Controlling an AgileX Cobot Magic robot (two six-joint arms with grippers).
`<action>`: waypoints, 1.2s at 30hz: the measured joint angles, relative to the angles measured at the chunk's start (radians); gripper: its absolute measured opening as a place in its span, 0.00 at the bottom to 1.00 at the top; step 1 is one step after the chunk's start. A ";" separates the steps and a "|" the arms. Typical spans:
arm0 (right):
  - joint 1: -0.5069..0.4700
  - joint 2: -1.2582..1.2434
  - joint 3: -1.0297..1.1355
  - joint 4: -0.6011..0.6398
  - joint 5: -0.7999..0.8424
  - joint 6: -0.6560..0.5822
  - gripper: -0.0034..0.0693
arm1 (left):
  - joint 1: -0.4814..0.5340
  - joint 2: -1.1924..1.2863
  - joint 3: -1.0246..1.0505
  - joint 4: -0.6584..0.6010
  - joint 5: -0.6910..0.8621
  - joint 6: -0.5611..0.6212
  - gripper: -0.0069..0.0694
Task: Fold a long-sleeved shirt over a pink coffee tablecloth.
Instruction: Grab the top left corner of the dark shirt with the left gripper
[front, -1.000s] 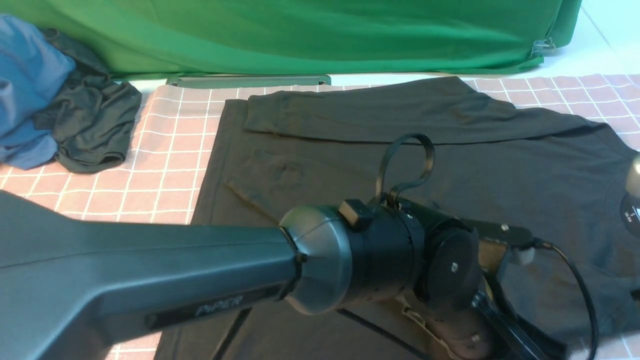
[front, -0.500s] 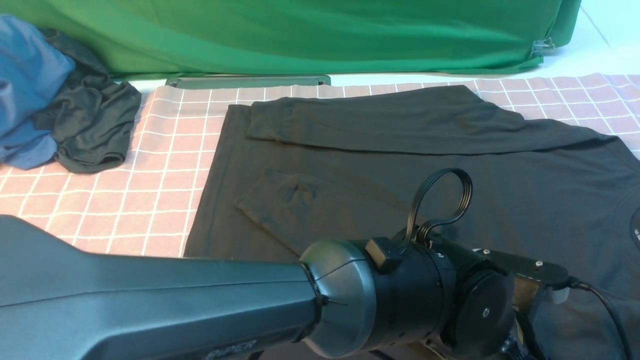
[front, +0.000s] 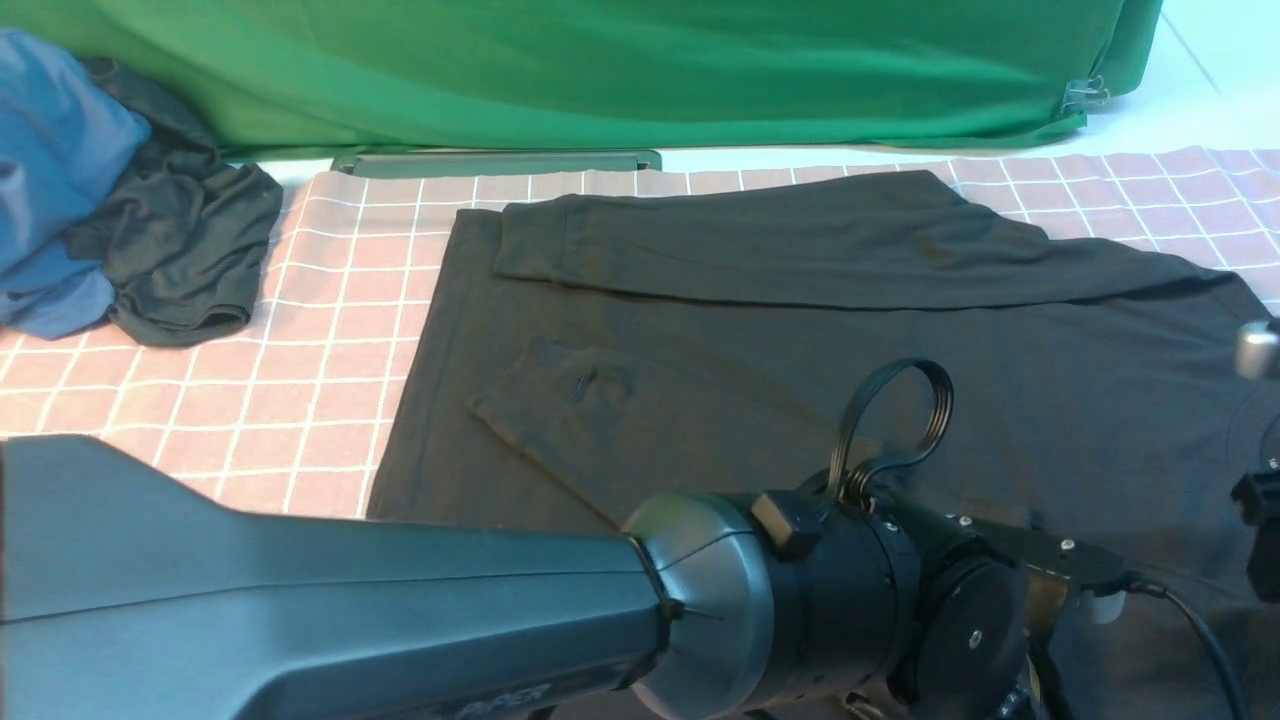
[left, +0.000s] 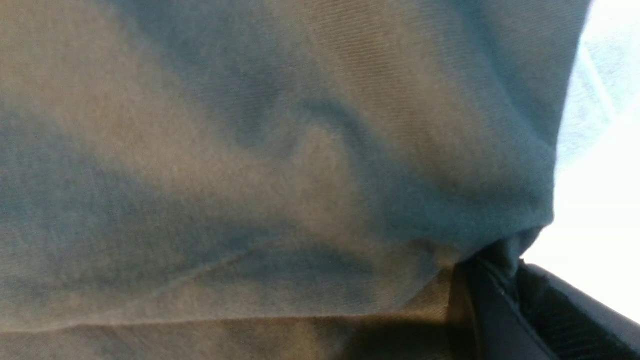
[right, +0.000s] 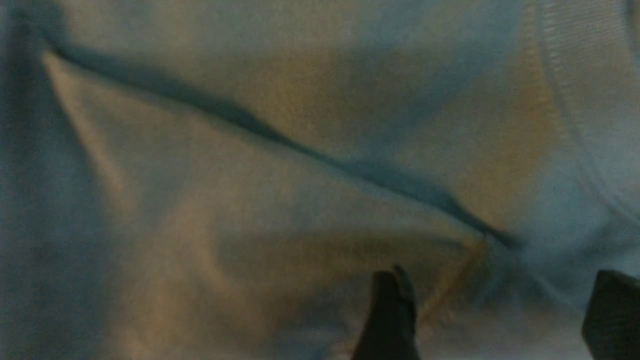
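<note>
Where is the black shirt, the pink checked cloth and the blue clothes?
black shirt (front: 700, 340): front view, middle of its body.
pink checked cloth (front: 330, 330): front view, bare squares left of the shirt.
blue clothes (front: 60, 150): front view, top of the heap.

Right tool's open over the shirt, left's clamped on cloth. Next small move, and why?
Probably lower the right tool and close it on the shirt near the collar seam. Its jaws stand apart just above flat cloth and hold nothing, while the left tool has fabric pinched. A fold likely needs both ends held.
</note>
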 joint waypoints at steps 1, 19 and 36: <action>0.000 0.024 0.000 0.000 -0.001 0.000 0.79 | 0.000 0.004 0.000 0.000 0.000 0.000 0.13; 0.000 0.065 0.000 -0.020 0.081 0.005 0.12 | 0.000 0.007 0.000 0.002 0.000 -0.015 0.13; 0.000 -0.052 0.000 -0.144 0.236 0.082 0.12 | -0.042 0.007 0.000 -0.047 0.029 -0.020 0.14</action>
